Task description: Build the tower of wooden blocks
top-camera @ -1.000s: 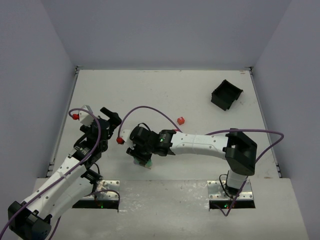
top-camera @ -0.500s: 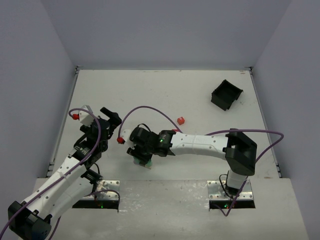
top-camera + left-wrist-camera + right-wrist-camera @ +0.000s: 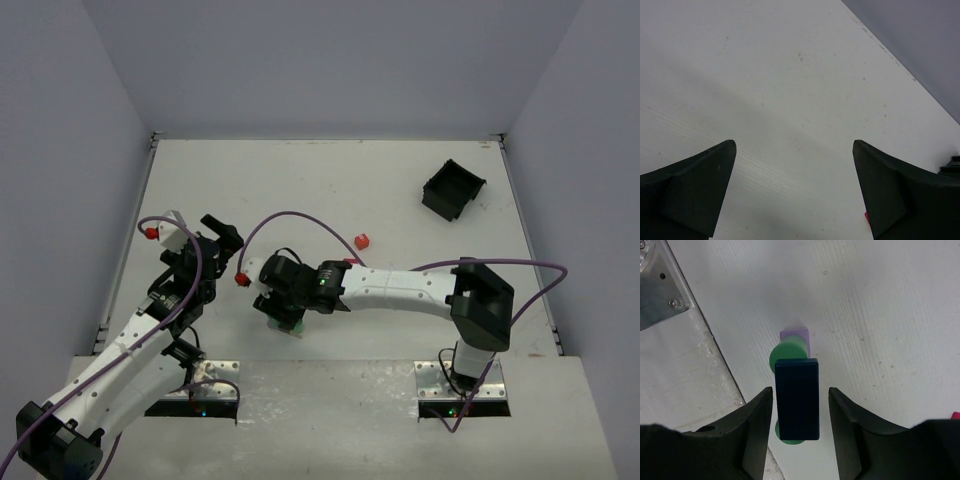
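Tower (image 3: 796,365): dark blue block (image 3: 797,397) lying across two green cylinders (image 3: 787,351), purple block (image 3: 796,334) just behind, near the table's (image 3: 880,315) front edge
Right gripper (image 3: 800,392): jaws parted, straddling the dark blue block (a thin gap shows each side), gripping nothing
Left gripper (image 3: 795,150): spread wide, empty, over the table

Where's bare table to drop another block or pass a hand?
Free: the far half of the table, left of the black bin and beyond the red block; also the patch between bin and right arm. Crowded: near left, where the left hand sits near the right hand, open around the tower.
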Robot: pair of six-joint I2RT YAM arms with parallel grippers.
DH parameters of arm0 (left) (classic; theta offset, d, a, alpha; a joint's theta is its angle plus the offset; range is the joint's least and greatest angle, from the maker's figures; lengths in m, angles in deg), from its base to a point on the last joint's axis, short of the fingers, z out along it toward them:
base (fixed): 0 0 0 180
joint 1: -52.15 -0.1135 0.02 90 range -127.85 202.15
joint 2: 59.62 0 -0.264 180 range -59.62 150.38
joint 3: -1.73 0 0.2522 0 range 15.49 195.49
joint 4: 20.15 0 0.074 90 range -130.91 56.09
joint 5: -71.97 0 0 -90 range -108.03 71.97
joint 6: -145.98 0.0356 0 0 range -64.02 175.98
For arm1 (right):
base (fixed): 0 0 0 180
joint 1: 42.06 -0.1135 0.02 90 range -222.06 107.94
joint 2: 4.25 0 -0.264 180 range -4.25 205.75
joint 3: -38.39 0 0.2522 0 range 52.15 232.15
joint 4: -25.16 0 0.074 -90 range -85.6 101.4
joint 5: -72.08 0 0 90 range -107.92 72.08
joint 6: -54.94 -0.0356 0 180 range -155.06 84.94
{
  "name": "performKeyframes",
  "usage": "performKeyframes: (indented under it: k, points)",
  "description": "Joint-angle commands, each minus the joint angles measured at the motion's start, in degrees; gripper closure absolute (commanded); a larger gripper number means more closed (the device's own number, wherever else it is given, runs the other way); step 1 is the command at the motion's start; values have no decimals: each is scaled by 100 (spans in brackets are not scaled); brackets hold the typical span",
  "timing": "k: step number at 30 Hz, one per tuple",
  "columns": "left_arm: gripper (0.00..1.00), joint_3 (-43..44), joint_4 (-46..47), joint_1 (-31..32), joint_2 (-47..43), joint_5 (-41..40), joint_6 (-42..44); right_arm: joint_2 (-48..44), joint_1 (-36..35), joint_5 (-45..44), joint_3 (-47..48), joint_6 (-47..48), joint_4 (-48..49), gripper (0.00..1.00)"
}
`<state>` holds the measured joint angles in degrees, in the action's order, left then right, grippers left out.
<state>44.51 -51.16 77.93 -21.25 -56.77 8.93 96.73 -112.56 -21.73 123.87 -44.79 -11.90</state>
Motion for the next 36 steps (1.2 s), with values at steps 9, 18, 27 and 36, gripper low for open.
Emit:
performKeyframes:
  k: [9,18,27,36]
  points:
    - [0,34,152,-47,21,-37,-50,-382,-87,-67,101,-200,10,44]
    - [0,42,170,-55,57,-38,-41,-456,-96,-6,68,-232,-31,28]
    - [0,41,170,-47,56,-21,-40,-480,-98,24,51,-294,-123,1]
    - [0,59,141,-48,56,-30,-34,-554,-115,241,-46,-418,-237,1]
